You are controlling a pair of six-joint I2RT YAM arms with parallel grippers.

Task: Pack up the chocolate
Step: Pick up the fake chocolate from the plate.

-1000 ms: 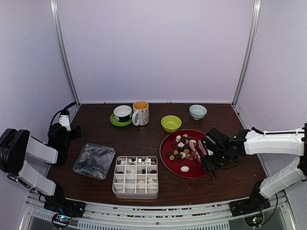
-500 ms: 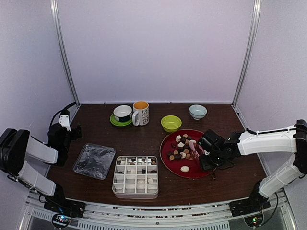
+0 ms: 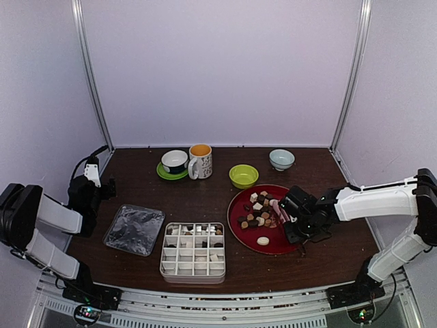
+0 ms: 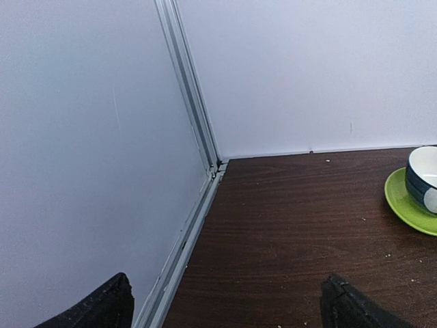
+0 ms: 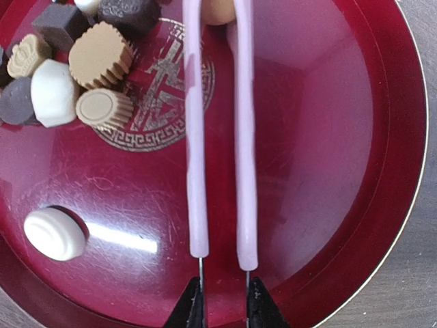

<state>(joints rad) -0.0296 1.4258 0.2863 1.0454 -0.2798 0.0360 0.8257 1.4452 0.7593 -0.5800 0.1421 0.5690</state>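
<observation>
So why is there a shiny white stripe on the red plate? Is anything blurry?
Right wrist view: the stripe beside the white chocolate is light glaring off the glossy plate; a paler patch lies right of the tongs; all sharp. Top view: even light, small things too tiny for detail. Left wrist view: the left gripper looks dark and soft-edged at the bottom.

Bright, even, diffuse light; faint soft shadows; white glare streak across red plate [image 5: 328, 137]; close view sharp.
</observation>
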